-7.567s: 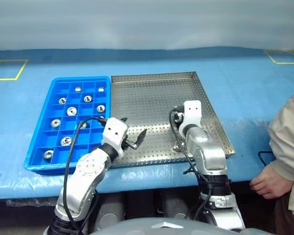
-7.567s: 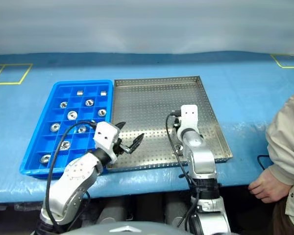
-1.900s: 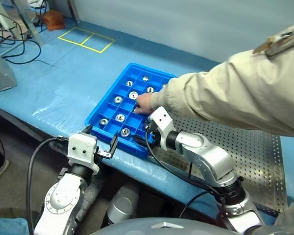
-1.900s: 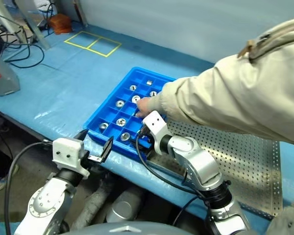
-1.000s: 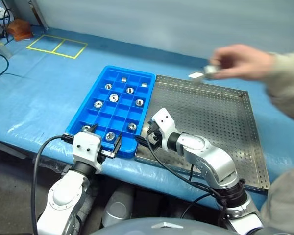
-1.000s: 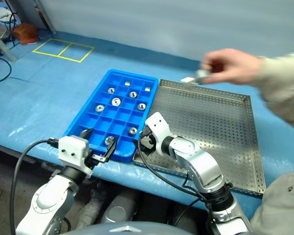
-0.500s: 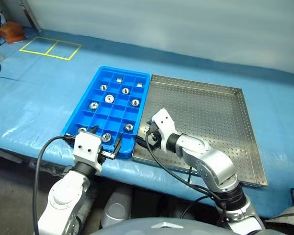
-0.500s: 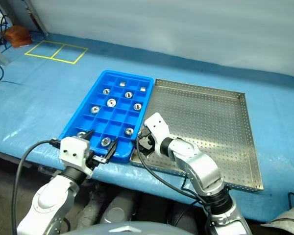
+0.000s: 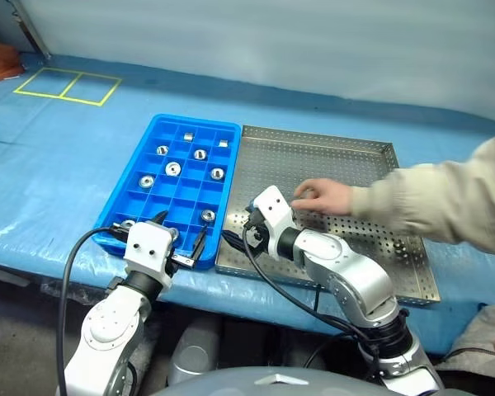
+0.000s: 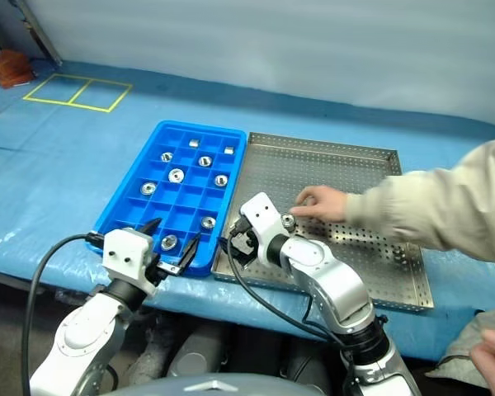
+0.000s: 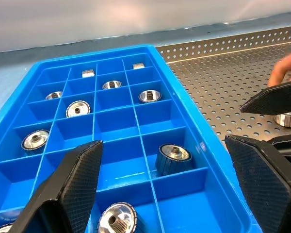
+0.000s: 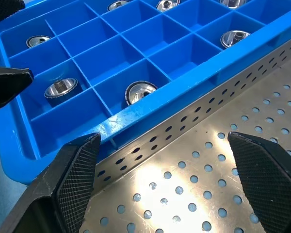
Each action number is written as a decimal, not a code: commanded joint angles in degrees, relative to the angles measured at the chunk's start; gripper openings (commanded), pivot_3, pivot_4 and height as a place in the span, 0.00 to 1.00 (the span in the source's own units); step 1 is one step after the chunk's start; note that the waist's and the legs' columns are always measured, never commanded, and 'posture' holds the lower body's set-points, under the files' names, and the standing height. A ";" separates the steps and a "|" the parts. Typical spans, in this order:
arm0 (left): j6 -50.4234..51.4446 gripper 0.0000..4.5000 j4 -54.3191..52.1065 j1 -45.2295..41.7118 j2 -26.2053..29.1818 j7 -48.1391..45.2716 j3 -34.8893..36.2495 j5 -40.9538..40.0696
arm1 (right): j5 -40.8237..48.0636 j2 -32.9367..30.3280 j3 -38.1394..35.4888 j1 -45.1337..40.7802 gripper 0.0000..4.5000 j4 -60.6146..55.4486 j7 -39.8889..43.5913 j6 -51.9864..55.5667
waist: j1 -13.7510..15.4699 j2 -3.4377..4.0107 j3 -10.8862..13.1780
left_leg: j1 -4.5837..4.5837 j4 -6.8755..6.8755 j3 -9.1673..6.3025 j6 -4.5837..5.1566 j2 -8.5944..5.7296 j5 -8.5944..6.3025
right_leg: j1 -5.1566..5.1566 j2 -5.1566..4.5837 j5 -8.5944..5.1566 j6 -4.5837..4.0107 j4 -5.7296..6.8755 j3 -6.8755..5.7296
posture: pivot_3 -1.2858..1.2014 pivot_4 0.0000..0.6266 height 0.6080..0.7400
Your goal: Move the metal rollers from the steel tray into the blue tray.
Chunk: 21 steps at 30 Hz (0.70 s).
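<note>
Left gripper point(image 9: 180, 247) is held spread wide and empty at the near edge of the blue tray point(image 9: 151, 136); right gripper point(image 10: 238, 240) likewise over the steel tray point(image 9: 371, 150) near corner. Metal rollers point(image 9: 172, 168) are seen in blue compartments, and 1 roller point(image 10: 288, 220) is set on the steel tray by a person's hand point(image 9: 322, 195).

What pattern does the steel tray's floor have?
The steel tray has a silver-grey floor perforated with regular rows of small round holes, clearest in the right wrist view.

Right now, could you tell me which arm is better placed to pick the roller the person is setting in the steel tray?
The right. The right gripper hangs open over the steel tray, near the roller by the person's hand; the left gripper is open over the blue tray.
</note>
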 commanded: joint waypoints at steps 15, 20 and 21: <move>-1.12 0.98 1.25 -2.34 -0.31 1.06 0.01 0.49 | 0.67 0.17 0.08 -1.01 0.99 -2.91 0.28 -0.84 | -2.05 0.01 0.01 | 0.03 0.00 -0.02 0.00 0.00 0.00 | 0.02 0.00 0.00 0.00 0.02 0.01 | 0.65 0.24 1.00; -0.71 0.98 1.46 -2.83 -0.17 1.01 0.16 0.18 | 0.70 0.15 0.13 -1.11 0.99 -3.18 0.53 -0.60 | -2.46 0.01 0.01 | 0.04 0.00 -0.02 0.00 0.00 0.00 | 0.03 0.00 0.01 0.00 0.02 0.02 | 0.64 0.24 1.00; -0.68 0.98 1.43 -2.80 -0.18 1.01 0.14 0.14 | 0.74 0.11 0.08 -1.05 0.99 -3.31 0.54 -0.54 | -2.60 0.01 0.01 | 0.04 0.00 -0.02 0.00 0.00 0.00 | 0.03 0.00 0.01 0.00 0.02 0.02 | 0.64 0.24 1.00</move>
